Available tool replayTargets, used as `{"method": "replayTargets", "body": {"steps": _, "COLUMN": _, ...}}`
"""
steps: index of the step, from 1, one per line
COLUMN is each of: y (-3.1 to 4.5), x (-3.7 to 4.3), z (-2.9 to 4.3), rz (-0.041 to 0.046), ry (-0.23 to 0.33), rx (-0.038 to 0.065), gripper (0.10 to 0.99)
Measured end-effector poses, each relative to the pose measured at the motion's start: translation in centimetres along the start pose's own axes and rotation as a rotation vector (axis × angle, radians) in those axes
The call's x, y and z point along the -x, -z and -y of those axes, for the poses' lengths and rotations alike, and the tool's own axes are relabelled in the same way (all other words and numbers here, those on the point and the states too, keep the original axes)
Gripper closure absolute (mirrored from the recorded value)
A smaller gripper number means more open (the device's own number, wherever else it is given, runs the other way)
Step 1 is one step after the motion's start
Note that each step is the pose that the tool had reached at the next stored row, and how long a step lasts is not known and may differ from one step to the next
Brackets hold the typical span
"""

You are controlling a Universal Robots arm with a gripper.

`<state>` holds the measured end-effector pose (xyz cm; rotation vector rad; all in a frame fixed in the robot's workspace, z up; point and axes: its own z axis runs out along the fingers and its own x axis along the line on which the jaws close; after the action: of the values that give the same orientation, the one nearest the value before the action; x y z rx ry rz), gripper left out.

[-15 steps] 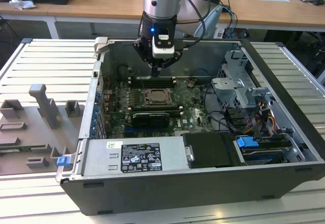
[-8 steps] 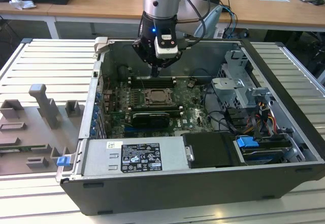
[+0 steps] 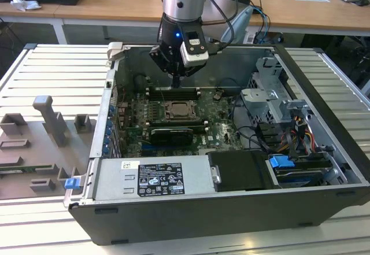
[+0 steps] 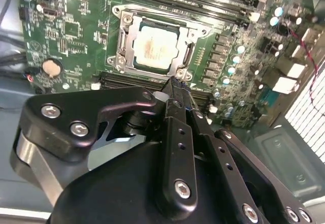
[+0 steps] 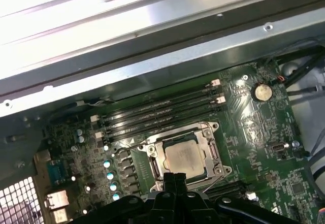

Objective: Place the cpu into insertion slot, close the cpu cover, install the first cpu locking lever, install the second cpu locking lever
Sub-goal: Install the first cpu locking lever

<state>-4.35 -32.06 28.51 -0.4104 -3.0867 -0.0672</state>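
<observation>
Inside an open computer case [image 3: 202, 223] lying on a slatted worktop [image 3: 52, 64], a robot arm's hand [image 3: 176, 82] hangs low over the green motherboard [image 4: 66, 36], its fingers pressed together and carrying nothing, the tip poised at the 12 o'clock edge of the insertion slot [image 3: 179, 109] as the exterior view has it. The cpu [image 4: 152, 49] lies flat in that slot, its pale face showing through the window of the cpu cover [image 4: 125, 43], which appears folded down around it. One thin wire locking lever stands up and away from the frame; whether the other is hooked home cannot be told. Long black memory slots [image 5: 152, 115] flank the socket, one bank lying just by the hand's tip, and a black graphics card [image 3: 170, 135] sits at 6 o'clock from the socket. Grey holding fixtures [image 3: 52, 125] stand on the worktop at 9 o'clock from the case. The risk, on this evidence, is a push that lands off line: the narrow tip could slide off a springy wire and strike the cover, the memory slots or nearby board parts, and a lever released short of its catch would likely spring up, leaving the cover loose over the chip
</observation>
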Motion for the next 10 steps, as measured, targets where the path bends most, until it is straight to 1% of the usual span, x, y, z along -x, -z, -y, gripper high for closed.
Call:
{"method": "replayTargets", "body": {"steps": 2, "y": 0.0, "x": 0.0, "z": 0.0, "rz": -0.0001, "ry": 0.023, "rx": -0.001, "gripper": 0.98}}
{"method": "replayTargets", "body": {"steps": 6, "y": -0.01, "x": 0.0, "z": 0.0, "rz": 0.0089, "ry": 0.064, "rx": 0.001, "gripper": 0.98}}
{"method": "replayTargets", "body": {"steps": 7, "y": -0.01, "x": 0.01, "z": 0.0, "rz": 0.0097, "ry": 0.073, "rx": 0.001, "gripper": 0.98}}
{"method": "replayTargets", "body": {"steps": 8, "y": -0.01, "x": 0.0, "z": 0.0, "rz": 0.0092, "ry": 0.099, "rx": 0.0, "gripper": 0.98}}
{"method": "replayTargets", "body": {"steps": 10, "y": -0.05, "x": 0.0, "z": 0.0, "rz": 0.0052, "ry": 0.196, "rx": -0.002, "gripper": 0.98}}
